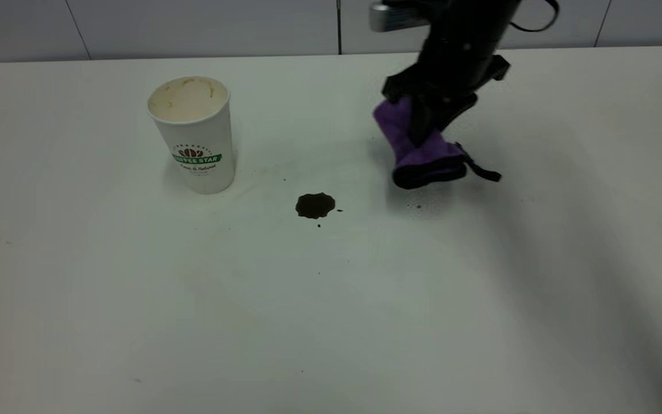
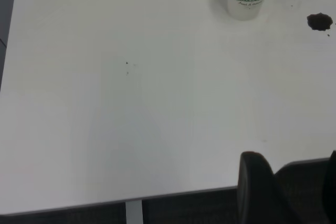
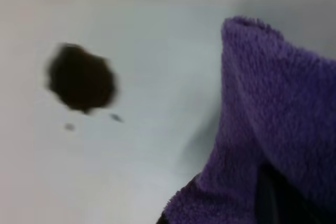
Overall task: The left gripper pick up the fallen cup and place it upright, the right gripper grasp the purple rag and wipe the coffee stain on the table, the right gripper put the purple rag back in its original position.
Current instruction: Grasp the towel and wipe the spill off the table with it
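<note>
Purple terry cloth is hanging from the right claw (image 1: 423, 123), whose fingers are clamping together on the purple rag (image 1: 417, 152) above the white surface (image 1: 480, 276), right of the coffee stain (image 1: 315, 205). The black arm is reaching down from the far edge. The cup (image 1: 193, 135) is standing upright, left of the stain. The left claw (image 2: 286, 182) is sitting back at the surface's edge; it is about half open.
</note>
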